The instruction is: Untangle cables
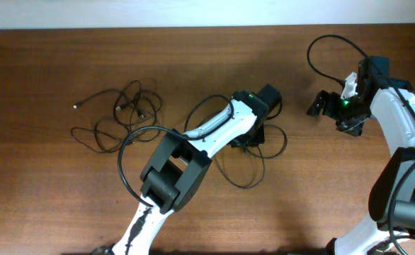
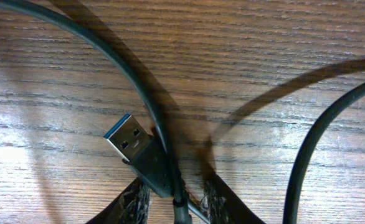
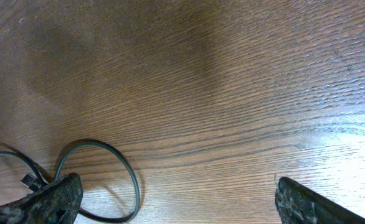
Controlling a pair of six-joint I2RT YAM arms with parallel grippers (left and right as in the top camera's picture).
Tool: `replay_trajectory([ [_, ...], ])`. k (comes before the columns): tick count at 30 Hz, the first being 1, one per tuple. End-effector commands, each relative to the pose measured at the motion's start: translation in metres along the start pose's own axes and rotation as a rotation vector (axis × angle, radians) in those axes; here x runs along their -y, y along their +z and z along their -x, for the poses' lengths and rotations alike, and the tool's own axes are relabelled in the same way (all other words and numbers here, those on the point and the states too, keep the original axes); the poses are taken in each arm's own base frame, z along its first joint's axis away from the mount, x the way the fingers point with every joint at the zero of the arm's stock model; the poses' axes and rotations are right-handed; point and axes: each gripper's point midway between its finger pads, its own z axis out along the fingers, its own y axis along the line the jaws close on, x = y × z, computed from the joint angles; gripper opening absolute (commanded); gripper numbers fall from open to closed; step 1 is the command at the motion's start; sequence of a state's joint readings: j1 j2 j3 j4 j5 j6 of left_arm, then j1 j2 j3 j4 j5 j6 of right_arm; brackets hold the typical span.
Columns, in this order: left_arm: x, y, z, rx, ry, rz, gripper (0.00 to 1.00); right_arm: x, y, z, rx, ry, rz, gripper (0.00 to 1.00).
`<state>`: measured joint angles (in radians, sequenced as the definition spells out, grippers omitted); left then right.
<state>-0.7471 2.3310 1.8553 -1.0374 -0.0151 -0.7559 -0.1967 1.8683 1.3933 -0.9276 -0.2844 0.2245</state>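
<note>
Overhead, the cables (image 1: pixel 122 117) lay on the brown bench (image 1: pixel 44 205) in two lots. One messy bunch sat at 9 o'clock from the middle. Looser loops lay near the middle, around the left end effector (image 1: pixel 251 139). The right end effector (image 1: pixel 319 105) was well apart from them, out at 2 o'clock.

Left wrist view: the left end effector (image 2: pixel 176 204) had its fingers (image 2: pixel 134 202) a little apart at 6 o'clock. One cable ran between them and was not squeezed. Its silver plug (image 2: pixel 127 138), blue inside, pointed to 10 o'clock. Another cable curved past at 3 o'clock.

Right wrist view: the right end effector (image 3: pixel 176 202) stood wide apart, with nothing held between its fingers. A cable loop (image 3: pixel 129 180) lay flat on the bench at 7 o'clock.
</note>
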Motion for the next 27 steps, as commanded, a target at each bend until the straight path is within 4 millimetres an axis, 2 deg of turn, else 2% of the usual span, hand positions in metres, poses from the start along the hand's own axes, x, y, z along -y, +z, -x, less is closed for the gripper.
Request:
replay_trajectory([
  [1,-0.006,0.028,-0.008,-0.044,-0.002,0.042,0.28,0.002,0.002,0.000,-0.004,-0.006,-0.010,0.99],
  [4,-0.003,0.028,-0.006,-0.033,-0.002,0.032,0.28,0.002,0.002,0.000,-0.004,-0.006,-0.010,0.98],
  [6,-0.004,0.029,-0.002,-0.016,-0.002,0.038,0.46,0.002,0.002,-0.001,-0.004,-0.005,-0.010,0.98],
  [8,-0.006,0.028,0.005,0.018,-0.004,0.053,0.47,0.002,0.002,-0.001,-0.004,-0.006,-0.010,0.98],
  [9,-0.005,0.028,0.006,0.025,-0.004,0.050,0.45,0.002,0.002,-0.001,-0.004,-0.005,-0.010,0.98],
  [13,-0.003,0.028,0.009,0.035,-0.004,0.041,0.27,0.002,0.002,-0.001,-0.004,-0.005,-0.010,0.98],
  [15,-0.003,0.029,0.008,0.032,-0.004,0.042,0.11,0.002,0.002,0.000,-0.004,-0.006,-0.010,0.98],
  [18,-0.003,0.028,0.009,0.035,0.001,0.039,0.10,0.002,0.002,-0.001,-0.004,-0.005,-0.010,0.98],
  [20,0.002,0.023,0.014,0.049,0.067,0.027,0.17,0.002,0.002,-0.001,-0.004,-0.005,-0.010,0.98],
  [22,0.008,0.014,0.019,0.060,0.129,0.008,0.30,0.002,0.002,0.000,-0.004,-0.006,-0.010,0.98],
  [23,0.012,0.011,0.020,0.056,0.153,-0.009,0.39,0.002,0.002,-0.001,-0.004,-0.005,-0.010,0.98],
  [24,0.011,0.009,0.019,0.049,0.160,-0.005,0.54,0.002,0.002,-0.001,-0.004,-0.005,-0.010,0.98],
  [25,0.006,0.008,0.020,0.038,0.152,0.005,0.59,0.002,0.002,-0.001,-0.004,-0.005,-0.010,0.98],
  [27,-0.007,0.001,0.025,0.019,0.126,0.021,0.61,0.002,0.002,0.000,-0.004,-0.006,-0.010,0.98],
])
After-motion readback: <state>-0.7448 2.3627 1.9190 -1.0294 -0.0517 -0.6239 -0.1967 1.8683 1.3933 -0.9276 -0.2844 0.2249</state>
